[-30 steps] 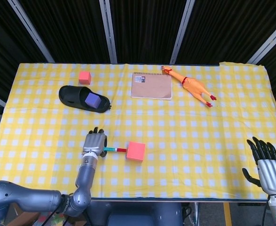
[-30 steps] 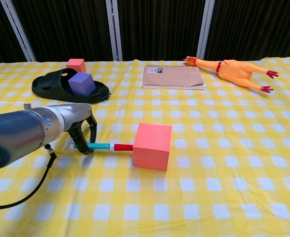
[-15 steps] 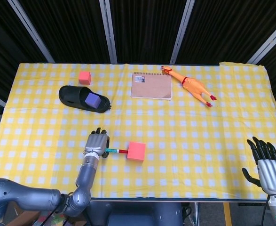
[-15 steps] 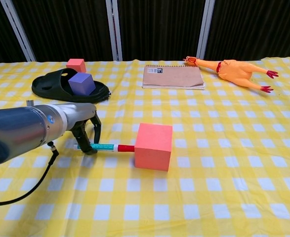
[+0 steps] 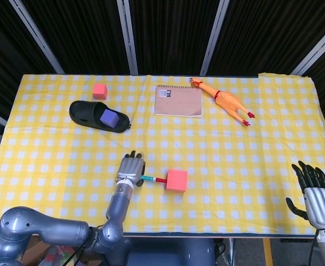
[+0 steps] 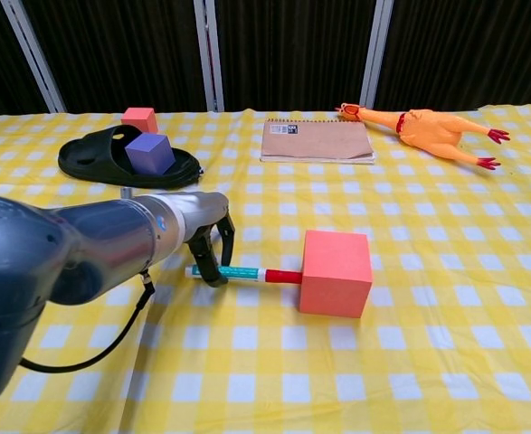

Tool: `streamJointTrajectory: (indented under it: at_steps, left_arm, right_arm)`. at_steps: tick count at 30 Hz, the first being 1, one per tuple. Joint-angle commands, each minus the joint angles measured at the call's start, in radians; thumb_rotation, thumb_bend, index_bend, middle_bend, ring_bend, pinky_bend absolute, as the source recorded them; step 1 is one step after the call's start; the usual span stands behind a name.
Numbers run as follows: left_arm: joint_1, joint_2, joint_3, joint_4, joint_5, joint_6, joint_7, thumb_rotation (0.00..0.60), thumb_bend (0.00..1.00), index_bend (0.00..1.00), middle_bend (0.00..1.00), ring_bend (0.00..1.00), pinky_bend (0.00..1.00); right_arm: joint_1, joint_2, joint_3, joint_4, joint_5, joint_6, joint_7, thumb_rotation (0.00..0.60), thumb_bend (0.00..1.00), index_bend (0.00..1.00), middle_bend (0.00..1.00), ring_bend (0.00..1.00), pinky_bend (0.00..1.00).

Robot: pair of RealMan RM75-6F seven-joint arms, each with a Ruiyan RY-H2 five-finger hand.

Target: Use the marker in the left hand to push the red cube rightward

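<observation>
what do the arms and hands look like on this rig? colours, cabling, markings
Left arm: glossy grey-blue metallic shell, rounded segments, a small blue mark near the wrist, and a black cable looping beneath it. Left hand: silver-grey back with dark fingers. Right hand: same build, silver-grey palm plate, black fingers, on a pale grey wrist with a small green dot. No sleeves or covers.

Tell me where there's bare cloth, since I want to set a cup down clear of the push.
Bare cloth runs from the red cube rightward to the right hand, below the rubber chicken. The near-left corner, below the slipper, is also free. It is crowded along the far edge: small red block, slipper, notebook, chicken. The left hand and marker fill the middle.
</observation>
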Motion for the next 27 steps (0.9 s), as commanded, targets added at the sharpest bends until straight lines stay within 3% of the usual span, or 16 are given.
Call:
streamJointTrajectory:
  at_steps: [1,27]
  left_arm:
    - [-0.022,-0.021,-0.013,0.020,-0.005,-0.012,0.006,0.600,0.51,0.61,0.13,0.02,0.14]
    - [-0.076,-0.016,-0.034,-0.010,-0.042,0.025,0.051,0.600,0.52,0.61,0.13,0.02,0.14]
  right_arm:
    - [0.000,0.000,0.000,0.000,0.000,0.000,0.001,0.600,0.38,0.00,0.00,0.00,0.00]
    - [-0.002,0.002,0.000,-0.003,0.000,0.002,0.005,0.600,0.38,0.00,0.00,0.00,0.00]
